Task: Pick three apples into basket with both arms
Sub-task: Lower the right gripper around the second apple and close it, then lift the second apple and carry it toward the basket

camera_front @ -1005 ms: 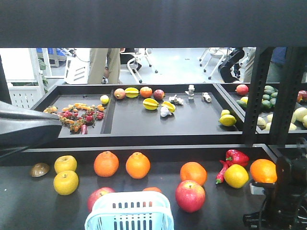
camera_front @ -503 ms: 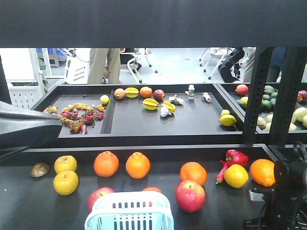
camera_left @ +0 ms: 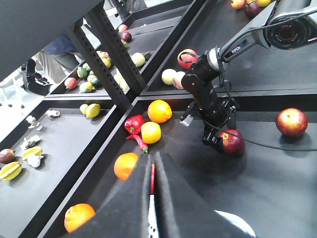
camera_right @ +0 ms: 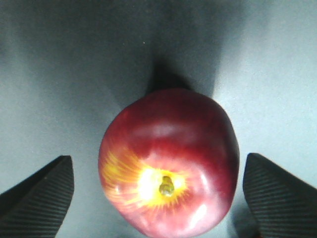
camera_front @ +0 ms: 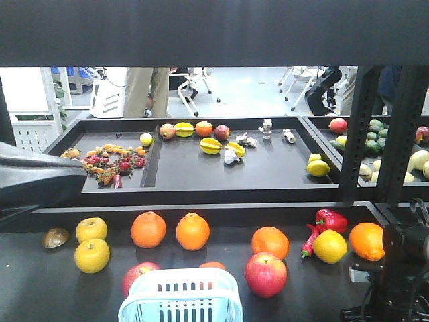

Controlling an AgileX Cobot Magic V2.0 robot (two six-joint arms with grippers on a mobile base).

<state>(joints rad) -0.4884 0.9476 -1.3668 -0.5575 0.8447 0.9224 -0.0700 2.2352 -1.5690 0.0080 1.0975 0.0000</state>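
Your dark red apple (camera_right: 168, 158) sits stem-up on the black table (camera_right: 59, 74), between the spread fingers (camera_right: 39, 193) of the right gripper (camera_right: 158, 198). Neither finger touches it, and only the right wrist view shows those gaps. The left wrist view adds a second red apple (camera_left: 291, 122) well apart. The front view shows neither, but it has the basket (camera_front: 181, 295). The left gripper (camera_left: 152, 173) looks nearly closed.

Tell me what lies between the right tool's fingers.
A red apple, stem facing the camera, on the dark table. The right wrist view shows it centred between the right tool's open fingers, a bare gap on each side.
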